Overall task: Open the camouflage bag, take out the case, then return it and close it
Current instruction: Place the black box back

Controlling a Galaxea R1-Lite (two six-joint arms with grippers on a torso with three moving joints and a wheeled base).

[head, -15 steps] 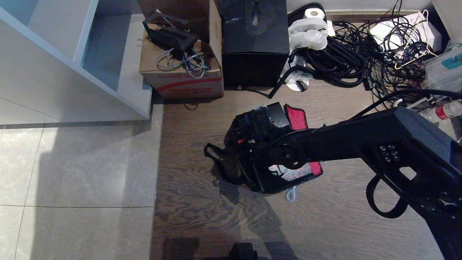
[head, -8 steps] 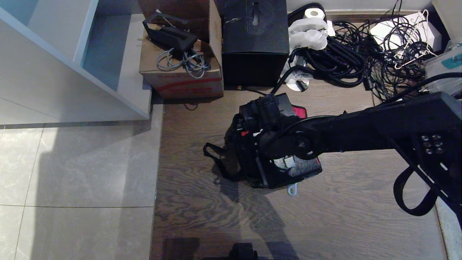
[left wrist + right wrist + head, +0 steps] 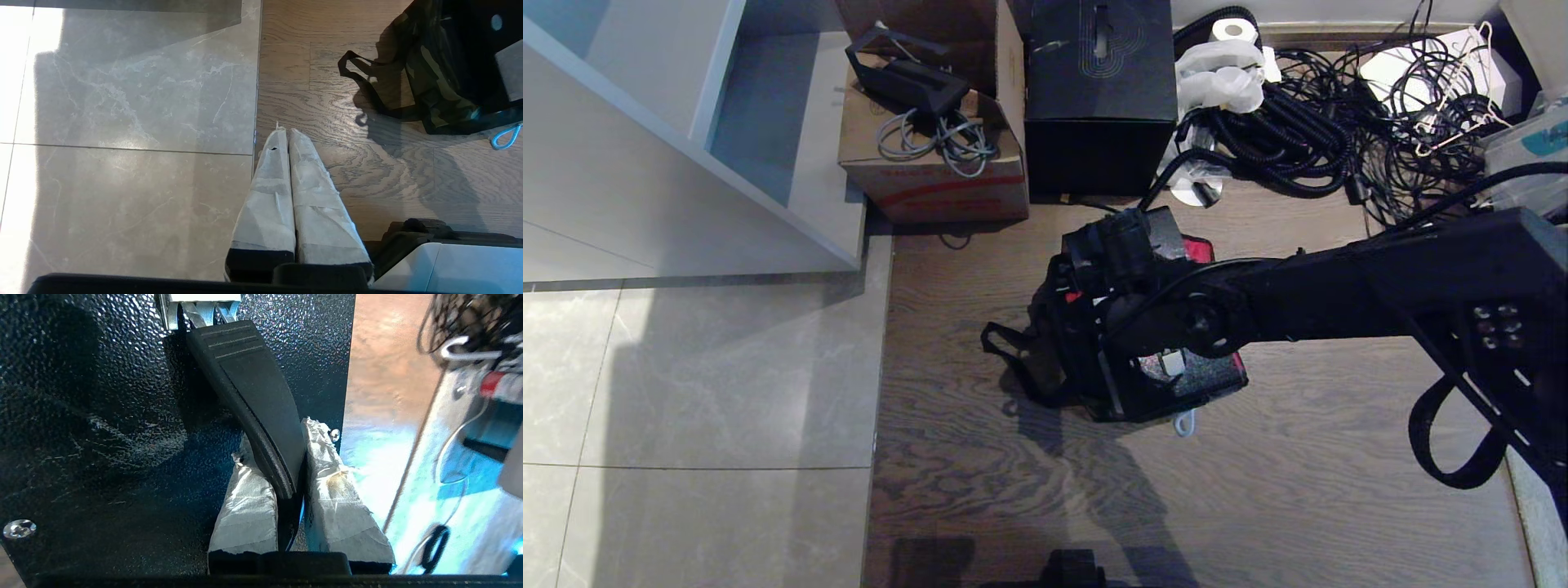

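The camouflage bag [image 3: 1054,359] stands open on the wood floor, its red lining [image 3: 1197,248] showing at the far side. Its camouflage side [image 3: 433,81] and light-blue loop pull [image 3: 505,137] also show in the left wrist view. The speckled black case [image 3: 1192,384] sits in the bag's mouth under my right wrist. My right gripper [image 3: 282,441] is shut on the case's black handle [image 3: 253,388], over the glittery lid [image 3: 102,416]. My left gripper [image 3: 284,132] hangs shut and empty above the seam between tile and wood, to the left of the bag.
Behind the bag stand a red-striped cardboard box [image 3: 931,188] and a large black cube box [image 3: 1098,98]. A tangle of black cables [image 3: 1339,131] lies at the back right. A white shelf unit [image 3: 686,122] fills the back left. The bag's strap [image 3: 1005,347] loops onto the floor.
My right arm has swung up and to the right in the head view, and the case in its grip has shifted slightly. Less red lining shows beside the case. The left gripper has not moved.
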